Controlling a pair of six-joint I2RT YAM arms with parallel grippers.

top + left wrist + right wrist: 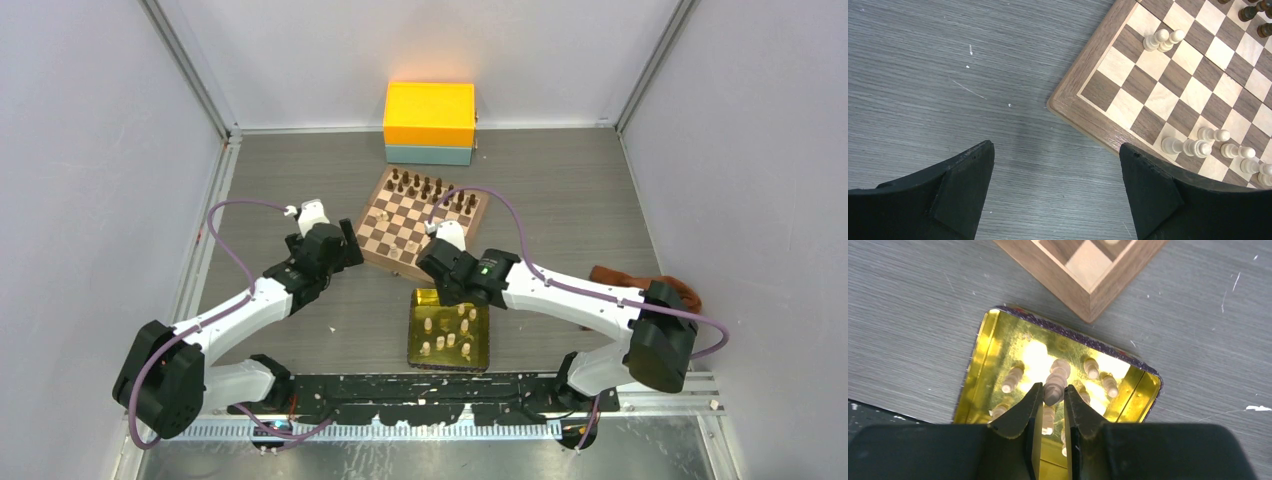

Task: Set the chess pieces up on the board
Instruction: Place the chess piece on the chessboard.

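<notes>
the right hand (1053, 390) hangs low over the gold tray (977, 357), its two fingers pinched narrow on one pale piece (1058, 374) that is lifted clear of the other chess pieces (1012, 379) left in the tin. the left hand (1055, 148) is wide open and holds nothing, hovering over the worktop (923, 75) just beside a corner of the board (1070, 92). the board lies just beyond the tray, with dark pieces (430, 187) along its far side and a few pale ones standing on squares near its closer edge. to do this lift well, i judge the piece should stay above the tin wall and its neighbours, kept upright in the grip. then it should travel to a free square on the pale side and be set down flat before the fingers part.
</notes>
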